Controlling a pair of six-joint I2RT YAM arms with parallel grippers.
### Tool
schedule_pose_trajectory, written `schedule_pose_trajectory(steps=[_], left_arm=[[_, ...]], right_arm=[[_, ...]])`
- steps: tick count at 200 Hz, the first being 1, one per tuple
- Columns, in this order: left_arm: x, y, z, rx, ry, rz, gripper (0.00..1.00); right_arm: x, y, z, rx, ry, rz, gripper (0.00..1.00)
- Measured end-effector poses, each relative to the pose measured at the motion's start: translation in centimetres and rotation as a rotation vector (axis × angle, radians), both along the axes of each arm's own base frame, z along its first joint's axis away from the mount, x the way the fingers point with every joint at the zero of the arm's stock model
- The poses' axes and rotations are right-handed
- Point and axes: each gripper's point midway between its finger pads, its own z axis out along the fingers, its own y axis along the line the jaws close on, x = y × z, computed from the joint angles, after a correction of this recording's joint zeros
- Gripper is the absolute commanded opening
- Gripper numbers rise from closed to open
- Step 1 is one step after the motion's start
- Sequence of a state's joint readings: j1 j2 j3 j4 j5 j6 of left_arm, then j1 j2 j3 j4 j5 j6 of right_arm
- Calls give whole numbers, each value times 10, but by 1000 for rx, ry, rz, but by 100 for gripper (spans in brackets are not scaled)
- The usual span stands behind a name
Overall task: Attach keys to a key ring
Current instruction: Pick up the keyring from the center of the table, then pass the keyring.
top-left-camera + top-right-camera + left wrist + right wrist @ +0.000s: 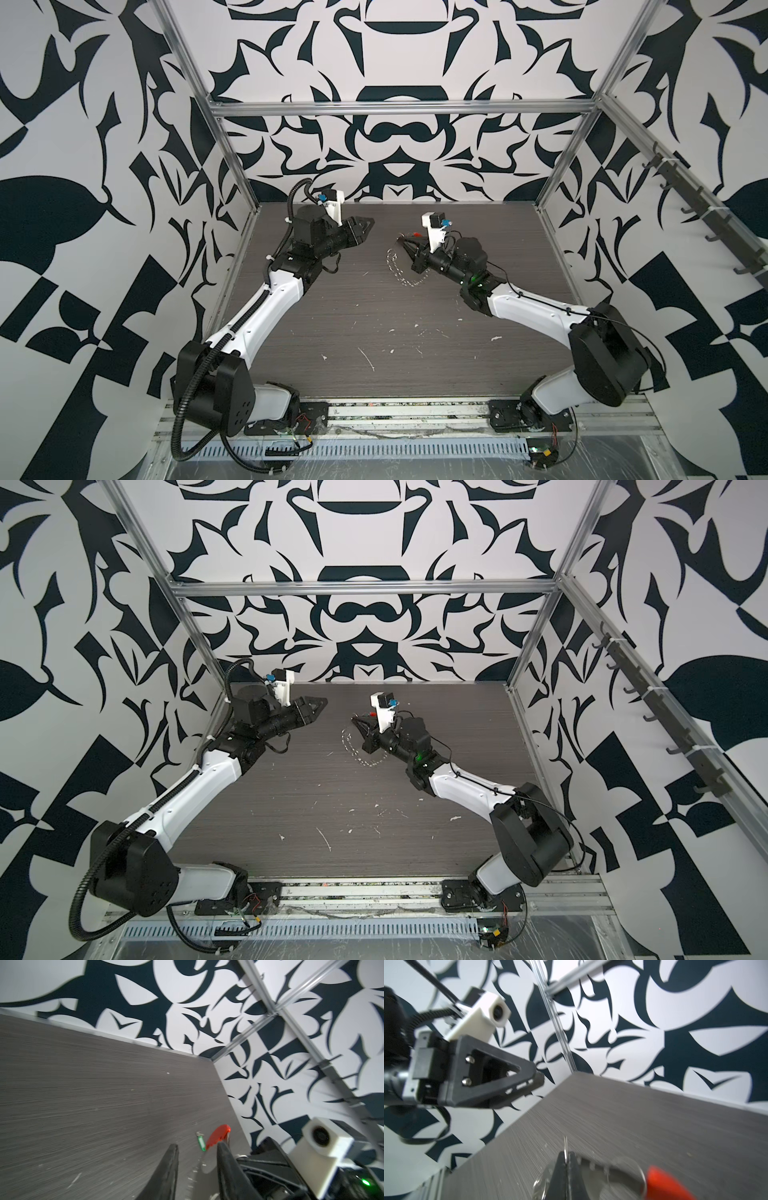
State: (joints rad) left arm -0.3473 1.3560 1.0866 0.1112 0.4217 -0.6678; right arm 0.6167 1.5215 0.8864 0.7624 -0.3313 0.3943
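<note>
**Key ring gripped, green tag not yet attached**

Dark wood-grain table (374,324) is carrying everything, with patterned walls around it. I am judging the task as barely begun. The right gripper (566,1154) is clamping shut on a thin wire of the key ring (219,1136), whose red segment is showing at the lower middle of the left wrist frame. The green key tag (201,1143) is lying loose on the table just beside that red segment, not threaded on. The left gripper (536,1076) is hanging with its fingers parted and nothing between them. Picking up the tag and threading it are remaining. I am seeing no containers anywhere.
</note>
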Motion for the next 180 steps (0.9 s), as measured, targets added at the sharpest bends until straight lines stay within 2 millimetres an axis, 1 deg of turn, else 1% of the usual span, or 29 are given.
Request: schedule_pose_trajectory(steps=[34,51,71,83,105,117,136,164,180], left_arm=[[-11,-9,1,-51,4,-75,36],[-15,-12,2,-63,3,-107,36],[-18,-12,7,-72,-12,-131,35],[-20,-12,8,-73,-13,-142,34],[-24,-14,10,-89,-9,-175,33],[-26,-17,15,-111,-16,-194,33],[-29,-21,19,-148,-29,-218,33],[-36,-28,11,-171,-11,-242,33],[-40,-33,9,-179,-2,-255,32]], right_arm=[[-1,0,19,105,-1,47,0],[-3,-1,35,154,-14,78,0],[-4,0,52,200,-32,117,0],[-4,1,57,214,-40,129,0],[-3,2,56,226,-31,143,0],[-1,4,54,235,-22,148,0],[5,8,48,248,0,158,0],[11,13,36,258,41,167,0],[13,15,34,268,51,172,0]])
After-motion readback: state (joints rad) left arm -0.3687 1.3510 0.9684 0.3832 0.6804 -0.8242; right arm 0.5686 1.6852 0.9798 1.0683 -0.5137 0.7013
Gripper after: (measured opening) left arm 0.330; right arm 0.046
